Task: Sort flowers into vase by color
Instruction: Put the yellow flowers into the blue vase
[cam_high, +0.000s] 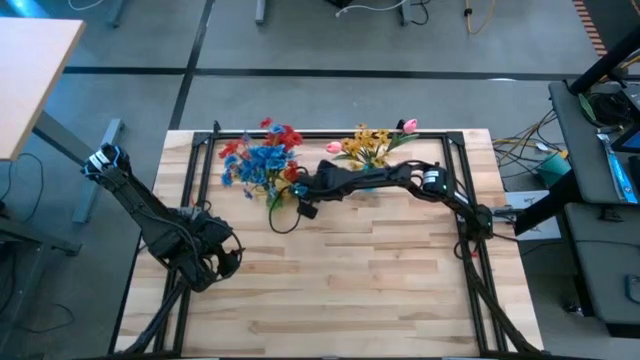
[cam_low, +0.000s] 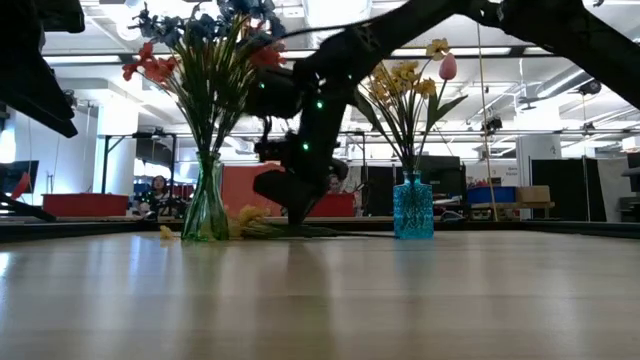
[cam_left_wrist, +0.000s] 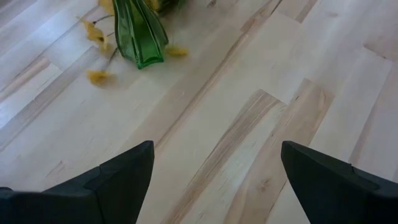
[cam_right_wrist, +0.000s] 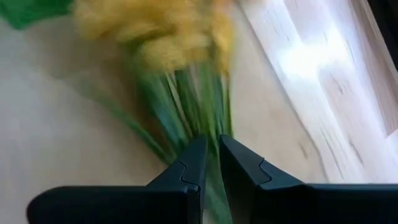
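A green glass vase at the far left of the table holds red and blue flowers. To its right, a blue vase holds yellow flowers and two pink buds. A loose yellow flower spray lies low by the green vase's foot. My right gripper is shut on its green stems, just right of the green vase. My left gripper hangs open over bare wood at the near left, holding nothing. My right gripper pinches the yellow spray's green stems, below the blooms, between its two fingers. It slants down from the table's right, and the fingers lie along the stems. The blooms point toward the green vase, low over the wood; I cannot tell whether they rest on it.
Loose yellow blooms lie on the wood beside the green vase's foot. A black frame rail runs behind both vases along the far edge. The near half of the tabletop is bare wood.
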